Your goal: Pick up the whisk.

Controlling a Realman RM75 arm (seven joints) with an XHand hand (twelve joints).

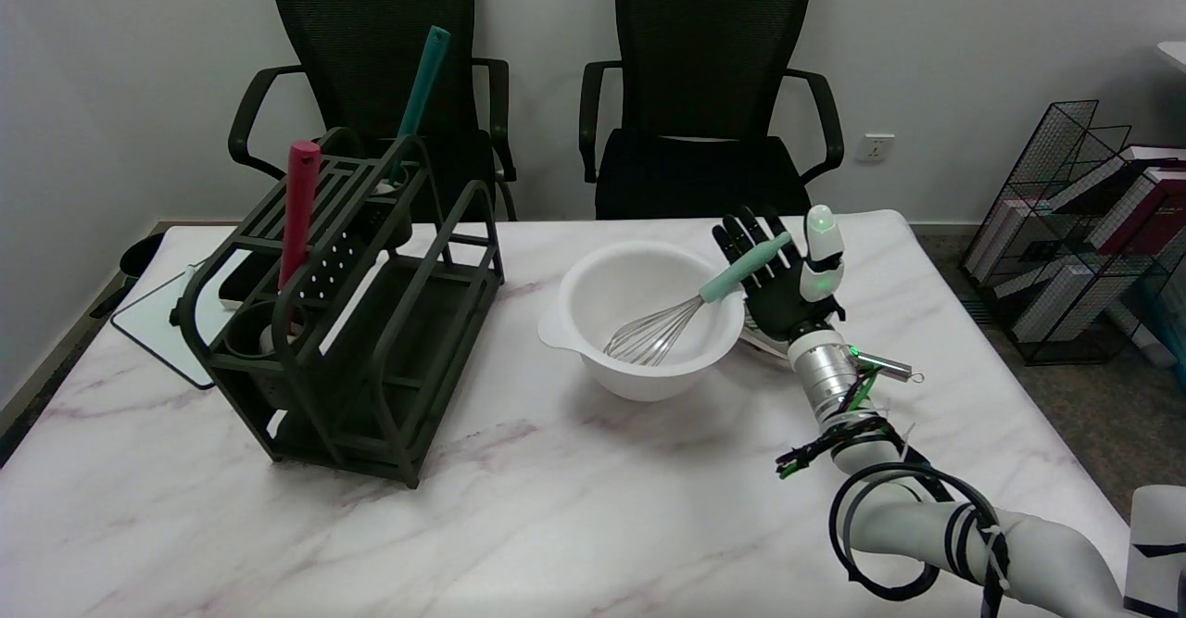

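Note:
The whisk [690,308] leans in a white bowl [579,345] at the table's middle. Its wire head rests on the bowl's bottom and its mint-green handle [744,268] sticks out over the right rim. My right hand [783,275] is just right of the bowl, palm up toward the camera, fingers spread apart. The handle's end lies across the open palm and fingers. No finger is curled around it.
A dark green rack [371,321] stands on the left of the marble table, holding a red-handled tool [298,210] and a teal-handled tool [419,99]. Two black chairs stand behind the table. A wire bookshelf [1084,229] sits at the right on the floor.

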